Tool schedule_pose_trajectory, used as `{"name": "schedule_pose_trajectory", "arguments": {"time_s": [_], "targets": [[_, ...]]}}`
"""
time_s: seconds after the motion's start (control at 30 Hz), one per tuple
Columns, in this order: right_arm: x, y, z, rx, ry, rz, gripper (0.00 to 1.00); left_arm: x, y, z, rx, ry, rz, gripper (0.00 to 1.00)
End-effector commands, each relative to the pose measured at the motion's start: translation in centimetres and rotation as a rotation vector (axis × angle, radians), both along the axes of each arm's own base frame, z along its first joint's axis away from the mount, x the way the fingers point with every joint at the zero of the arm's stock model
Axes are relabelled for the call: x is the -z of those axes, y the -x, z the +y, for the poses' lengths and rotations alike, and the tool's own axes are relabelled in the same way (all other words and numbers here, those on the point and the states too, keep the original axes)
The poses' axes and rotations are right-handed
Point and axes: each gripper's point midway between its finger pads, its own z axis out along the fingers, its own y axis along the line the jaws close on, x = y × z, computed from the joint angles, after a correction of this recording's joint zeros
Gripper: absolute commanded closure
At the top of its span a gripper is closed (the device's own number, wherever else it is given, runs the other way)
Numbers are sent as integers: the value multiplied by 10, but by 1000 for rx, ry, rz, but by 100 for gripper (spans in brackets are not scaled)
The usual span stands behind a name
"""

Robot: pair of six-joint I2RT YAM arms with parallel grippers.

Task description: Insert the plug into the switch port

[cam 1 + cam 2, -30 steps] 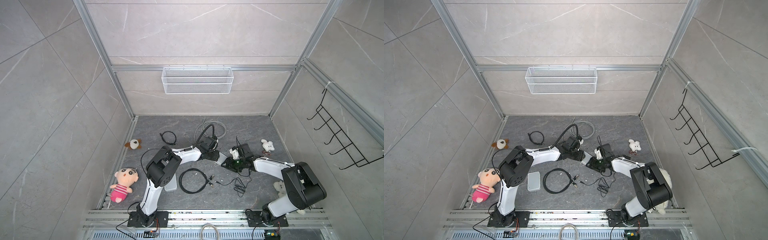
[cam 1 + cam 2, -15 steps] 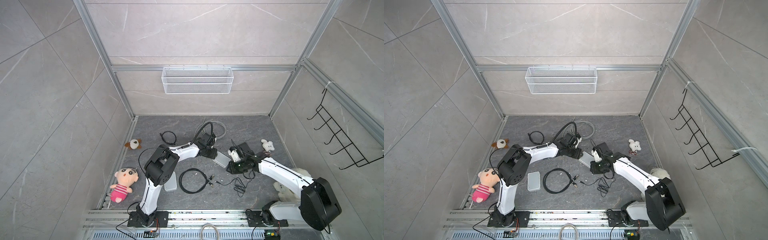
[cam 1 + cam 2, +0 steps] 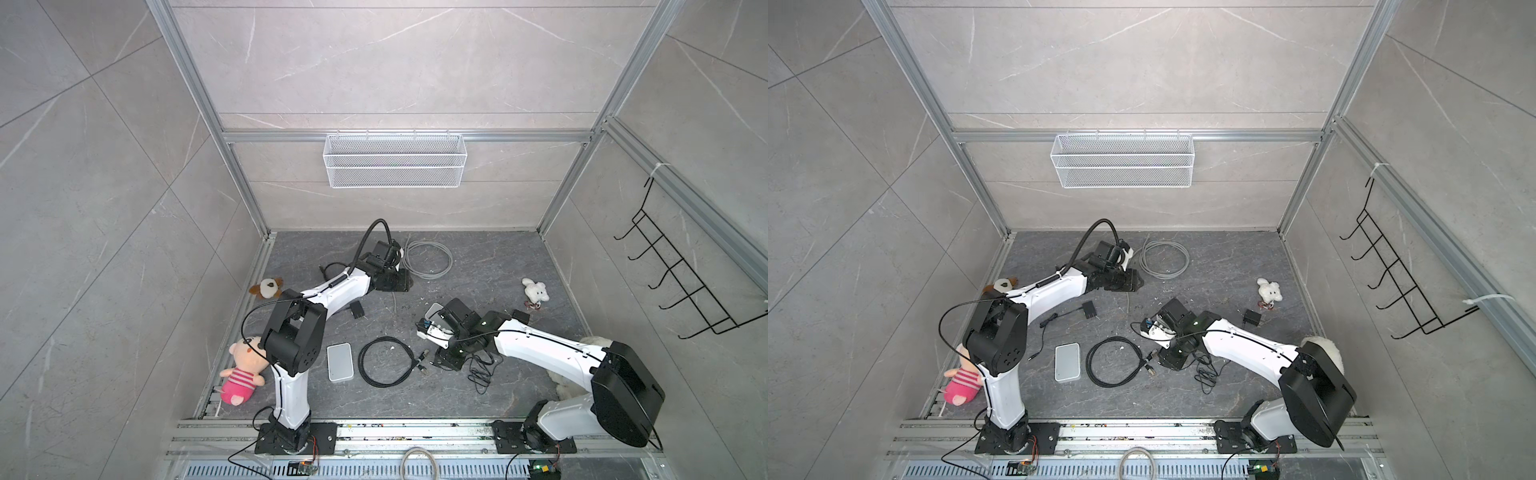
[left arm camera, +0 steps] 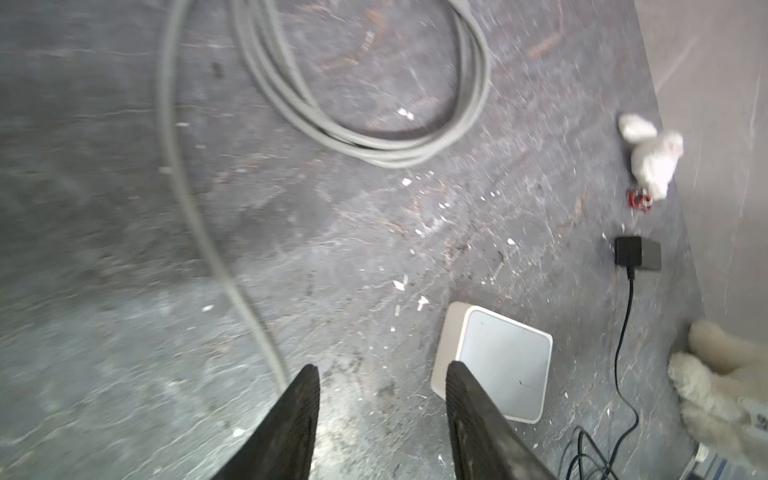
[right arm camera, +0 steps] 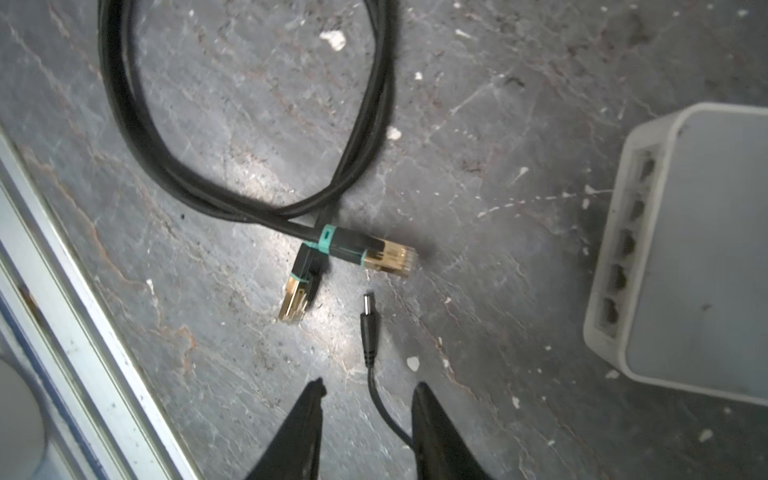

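- Where the right gripper (image 5: pixel 368 386) hovers low, right of centre, its jaws stand part-open, clamping nothing; a thin black cord (image 5: pixel 380 405) passes between them.
- Barrel plug (image 5: pixel 369 322): on the floor, just ahead of that gripper, beside the black network cable's (image 5: pixel 145 145) gold plugs (image 5: pixel 390 257).
- Switch (image 5: pixel 685 257): white, five ports, just far of the plug, apart.
- Left gripper (image 4: pixel 382 368): far, left of centre, jaws apart, empty.

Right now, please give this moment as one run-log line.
left gripper: open, empty | right gripper: open around cord | barrel plug: lying on floor | switch: visible ports empty | insertion: not done
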Motion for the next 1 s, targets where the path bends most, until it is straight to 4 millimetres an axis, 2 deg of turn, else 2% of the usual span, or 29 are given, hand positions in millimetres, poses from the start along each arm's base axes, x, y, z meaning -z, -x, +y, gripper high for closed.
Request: {"name": "schedule_pose_trajectory", "arguments": {"time_s": [0.0,0.13,0.3,0.43,0.57,0.83,0.97], "targets": [[9,14,-4,-199,0,-48,62,-13,5,12,-35,44,28,47],[22,7,-6,-206,22,-100,63,-16,6,11,-27,48,23,47],[33,1,2,-212,26,-106,65,-16,4,11,-28,52,23,47],[38,4,7,-225,17,-94,65,-15,4,11,-28,46,22,47],[50,5,1,-236,65,-78,68,-15,3,10,-28,47,20,47],[66,13,-9,-250,107,-40,87,-18,0,8,-15,39,14,47],[53,1,-4,-212,64,-88,93,-16,-1,4,7,20,18,47]]}}
